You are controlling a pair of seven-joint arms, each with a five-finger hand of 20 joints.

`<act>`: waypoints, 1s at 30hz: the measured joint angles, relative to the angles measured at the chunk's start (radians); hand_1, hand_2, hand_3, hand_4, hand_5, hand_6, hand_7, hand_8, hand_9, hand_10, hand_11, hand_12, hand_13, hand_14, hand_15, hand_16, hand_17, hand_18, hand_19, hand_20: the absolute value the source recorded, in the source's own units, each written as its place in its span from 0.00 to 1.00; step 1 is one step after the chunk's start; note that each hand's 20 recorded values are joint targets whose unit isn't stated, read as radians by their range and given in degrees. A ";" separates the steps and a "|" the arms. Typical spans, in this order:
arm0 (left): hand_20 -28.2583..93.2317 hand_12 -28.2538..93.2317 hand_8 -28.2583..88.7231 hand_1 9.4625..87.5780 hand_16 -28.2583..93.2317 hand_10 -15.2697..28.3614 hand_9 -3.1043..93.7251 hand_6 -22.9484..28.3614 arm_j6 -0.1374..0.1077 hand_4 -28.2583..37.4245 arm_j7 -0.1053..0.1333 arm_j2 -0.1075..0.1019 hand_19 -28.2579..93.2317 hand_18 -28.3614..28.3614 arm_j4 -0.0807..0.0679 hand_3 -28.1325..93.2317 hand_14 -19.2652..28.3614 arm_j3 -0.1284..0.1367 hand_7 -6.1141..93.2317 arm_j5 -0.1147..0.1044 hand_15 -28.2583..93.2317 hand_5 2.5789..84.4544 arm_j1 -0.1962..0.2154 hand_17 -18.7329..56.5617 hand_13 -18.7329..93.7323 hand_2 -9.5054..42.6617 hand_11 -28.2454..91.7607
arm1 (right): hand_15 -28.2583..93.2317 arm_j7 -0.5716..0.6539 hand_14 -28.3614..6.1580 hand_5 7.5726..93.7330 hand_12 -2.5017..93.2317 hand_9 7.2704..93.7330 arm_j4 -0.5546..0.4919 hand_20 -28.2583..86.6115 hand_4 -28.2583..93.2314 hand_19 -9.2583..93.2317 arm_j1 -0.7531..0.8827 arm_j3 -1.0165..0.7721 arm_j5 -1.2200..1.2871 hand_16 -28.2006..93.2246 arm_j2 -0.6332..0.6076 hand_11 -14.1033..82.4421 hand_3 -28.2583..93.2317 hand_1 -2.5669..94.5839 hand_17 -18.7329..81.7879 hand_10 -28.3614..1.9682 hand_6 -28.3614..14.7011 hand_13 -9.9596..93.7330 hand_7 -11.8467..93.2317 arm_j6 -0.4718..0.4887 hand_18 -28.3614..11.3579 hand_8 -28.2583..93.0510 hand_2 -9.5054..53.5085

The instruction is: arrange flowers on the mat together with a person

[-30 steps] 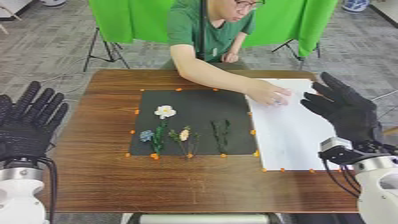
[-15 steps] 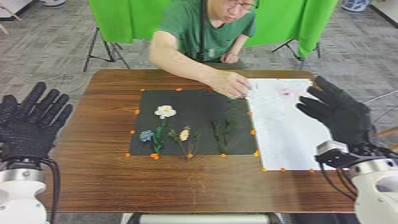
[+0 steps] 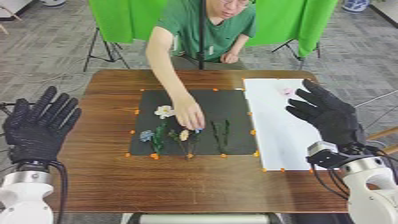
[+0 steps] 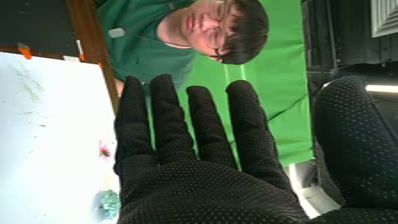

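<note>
My left hand (image 3: 40,125) is open beside the table's left edge in the head view. Over the white sheet's right side my right hand (image 3: 327,112) is open and holds nothing; in the right wrist view that hand (image 4: 209,192) has straight fingers. The black mat (image 3: 226,102) bears a white flower (image 3: 164,111), a blue flower (image 3: 147,135), a cream flower (image 3: 184,135) and green stems (image 3: 222,137). A person's hand (image 3: 188,114) reaches onto the mat with something small and blue at its fingertips, beside the cream flower. A pink flower (image 3: 287,92) lies on the white sheet (image 3: 275,130).
Orange markers (image 3: 155,156) run along the edges of mat and sheet on the wooden table (image 3: 178,185). In the right wrist view a pink flower (image 4: 105,150) and a pale green bloom (image 4: 108,204) lie on the white sheet (image 4: 53,125).
The person's hand has moved from the white sheet across to the middle of the mat, bringing the small blue thing. Both my hands have shifted slightly inward.
</note>
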State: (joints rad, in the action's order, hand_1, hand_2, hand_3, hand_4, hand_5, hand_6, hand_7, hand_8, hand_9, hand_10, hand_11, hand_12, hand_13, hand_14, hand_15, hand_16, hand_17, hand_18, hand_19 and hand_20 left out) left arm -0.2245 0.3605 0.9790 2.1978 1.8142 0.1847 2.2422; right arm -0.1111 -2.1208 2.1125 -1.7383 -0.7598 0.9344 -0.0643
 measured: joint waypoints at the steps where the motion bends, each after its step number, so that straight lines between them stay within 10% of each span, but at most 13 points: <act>1: 0.35 0.31 0.17 0.14 0.18 0.69 0.39 0.61 0.000 0.00 0.000 0.001 0.52 0.77 0.000 0.84 0.71 -0.002 0.16 0.000 0.46 0.48 0.000 0.16 0.41 0.46 0.37 | 0.30 0.001 0.40 0.34 0.18 0.33 0.000 0.37 0.06 0.44 -0.001 0.000 0.000 0.46 0.000 0.18 0.84 0.23 0.31 0.48 0.61 0.42 0.20 0.001 0.27 0.17 0.32; 16: 0.35 0.31 0.17 0.14 0.19 0.70 0.38 0.61 -0.005 0.00 0.004 0.013 0.52 0.77 0.001 0.84 0.71 -0.003 0.17 -0.002 0.46 0.47 0.010 0.16 0.41 0.47 0.37 | 0.28 0.023 0.44 0.34 0.18 0.32 0.000 0.35 0.06 0.39 -0.005 -0.008 -0.064 0.44 -0.001 0.18 0.84 0.23 0.31 0.47 0.60 0.39 0.20 0.002 0.35 0.17 0.32; 30: 0.35 0.31 0.17 0.14 0.18 0.70 0.39 0.62 -0.004 0.00 -0.003 0.013 0.52 0.77 -0.001 0.84 0.71 -0.023 0.17 -0.002 0.46 0.48 0.004 0.16 0.41 0.47 0.38 | 0.26 0.092 0.45 0.32 0.18 0.28 -0.021 0.35 0.06 0.37 0.001 -0.013 -0.716 0.43 -0.033 0.17 0.85 0.24 0.30 0.49 0.60 0.33 0.21 -0.183 0.38 0.16 0.25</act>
State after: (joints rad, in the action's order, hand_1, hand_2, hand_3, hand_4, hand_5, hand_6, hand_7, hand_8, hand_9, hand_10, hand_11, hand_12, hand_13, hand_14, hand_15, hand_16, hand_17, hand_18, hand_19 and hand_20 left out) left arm -0.2285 0.3579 0.9920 2.1965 1.7916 0.1827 2.2462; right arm -0.0188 -2.1422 2.1140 -1.7510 -1.4761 0.9012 -0.2476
